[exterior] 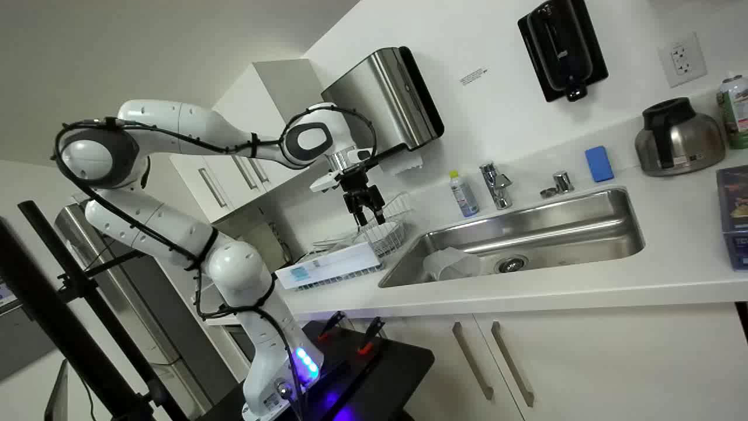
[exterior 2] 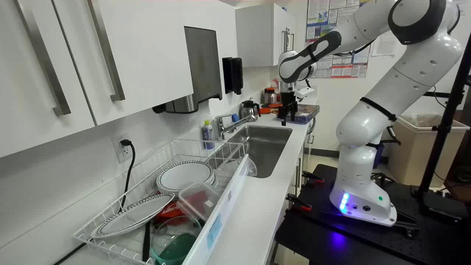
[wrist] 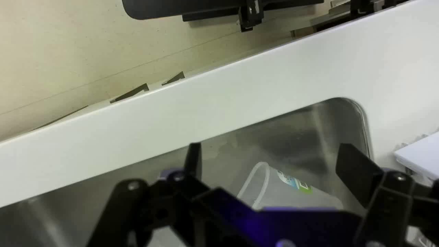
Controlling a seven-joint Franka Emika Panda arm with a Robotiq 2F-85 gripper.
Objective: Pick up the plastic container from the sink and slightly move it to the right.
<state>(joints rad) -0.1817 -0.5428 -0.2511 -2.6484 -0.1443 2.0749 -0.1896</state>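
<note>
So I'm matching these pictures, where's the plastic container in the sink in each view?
In an exterior view: the plastic container is below and right of centre, at the left end of the sink.
In an exterior view: the plastic container is a little below centre, partly behind the dish rack's white panel.
Wrist view: the plastic container is below and right of centre.
Shared by all three: the sink.

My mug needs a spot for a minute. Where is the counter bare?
Bare patches: the counter between the sink and the blue box, and the strip between sink and front edge. Crowded: along the wall, with bottle, faucet, blue block and carafe; also the dish rack, loaded with plates.
</note>
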